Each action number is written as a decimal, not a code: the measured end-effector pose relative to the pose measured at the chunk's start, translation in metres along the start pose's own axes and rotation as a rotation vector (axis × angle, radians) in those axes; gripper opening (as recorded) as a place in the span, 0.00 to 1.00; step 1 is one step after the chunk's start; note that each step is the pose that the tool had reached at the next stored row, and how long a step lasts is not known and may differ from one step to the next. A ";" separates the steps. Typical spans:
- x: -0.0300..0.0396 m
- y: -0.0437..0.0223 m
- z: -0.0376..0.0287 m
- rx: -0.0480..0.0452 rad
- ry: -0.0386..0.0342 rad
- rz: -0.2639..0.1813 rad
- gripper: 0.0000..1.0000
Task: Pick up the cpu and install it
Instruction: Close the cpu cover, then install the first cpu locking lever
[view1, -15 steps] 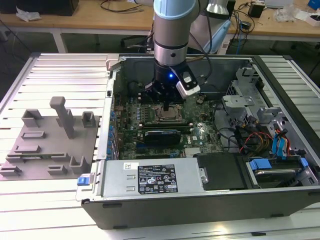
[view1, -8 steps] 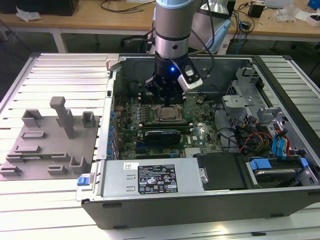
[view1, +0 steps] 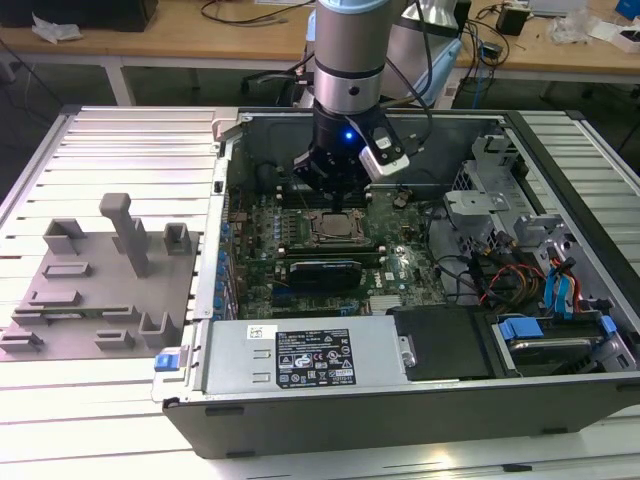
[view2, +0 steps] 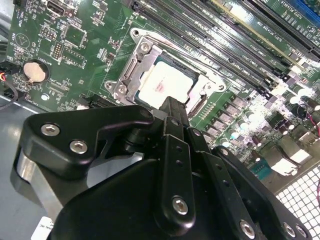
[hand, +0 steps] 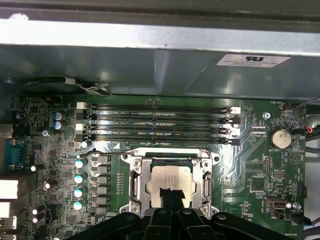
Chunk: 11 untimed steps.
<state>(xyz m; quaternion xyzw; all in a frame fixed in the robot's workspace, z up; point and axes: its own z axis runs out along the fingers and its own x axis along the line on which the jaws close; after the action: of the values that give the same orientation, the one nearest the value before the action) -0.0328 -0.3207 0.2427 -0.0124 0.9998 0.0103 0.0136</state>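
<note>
Judging by the frames, the step in hand is seating the chip. The open computer case (view1: 420, 400) lies flat, and the arm hangs down into it at about 12 o'clock of the picture's middle in the exterior view. The green motherboard (view1: 400, 265) fills the case floor, and the socket (hand: 134, 185) has its metal frame lying down just beside the memory slots (hand: 157, 125).

The cpu (hand: 170, 177) lies inside that frame, flat and square to it as far as the first wrist view shows. The gripper (hand: 170, 196) is right over the chip. The pincer is closed and pinching nothing, though its own body blocks the tip in the second wrist view.

To do this well, the chip probably has to stay level and go straight down with no sideways shove. The contacts underneath likely bend easily, and the frame leaves little slack.

As for surroundings, wooden benches (view1: 200, 40) with loose cables (view1: 250, 12) run along 12 o'clock. The case sits on a slatted metal table (view1: 130, 140). A grey fixture plate (view1: 90, 300) with upright pegs sits at 9 o'clock, well apart from the arm.
</note>
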 end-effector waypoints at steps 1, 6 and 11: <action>0.0000 0.0000 0.0000 0.0000 0.0000 0.000 0.11; -0.0002 0.0000 0.0000 0.0000 0.0000 0.000 0.11; -0.0005 0.0000 0.0000 0.0000 0.0000 0.000 0.11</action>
<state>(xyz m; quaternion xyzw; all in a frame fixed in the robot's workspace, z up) -0.0323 -0.3207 0.2427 -0.0124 0.9998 0.0102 0.0136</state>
